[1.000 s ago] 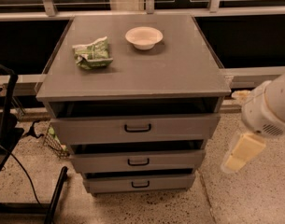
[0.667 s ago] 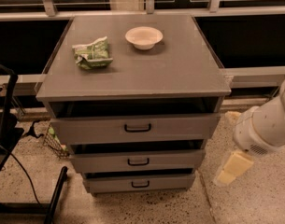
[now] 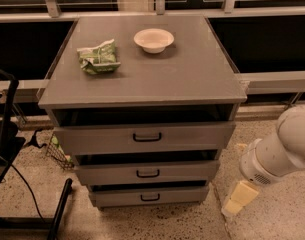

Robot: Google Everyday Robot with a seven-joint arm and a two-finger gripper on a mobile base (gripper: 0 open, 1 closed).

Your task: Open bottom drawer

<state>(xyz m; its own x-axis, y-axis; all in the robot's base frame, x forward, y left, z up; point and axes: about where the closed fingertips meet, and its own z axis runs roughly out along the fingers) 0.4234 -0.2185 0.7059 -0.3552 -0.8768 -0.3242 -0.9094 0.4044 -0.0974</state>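
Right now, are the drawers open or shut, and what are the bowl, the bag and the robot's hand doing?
bottom drawer: shut, handle untouched.
middle drawer: shut.
top drawer: shut.
bowl: upright, looks empty.
green bag: crumpled, lying on the cabinet.
gripper: low, right of the cabinet, touching nothing.

Grey cabinet top [image 3: 192,79], green packet [image 3: 98,57], white bowl [image 3: 153,39], claw [image 3: 238,200] low right

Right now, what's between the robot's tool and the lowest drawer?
Nothing but bare speckled floor. In the camera view, the pale yellow tool hangs low, right of the grey flat-fronted bottom drawer.
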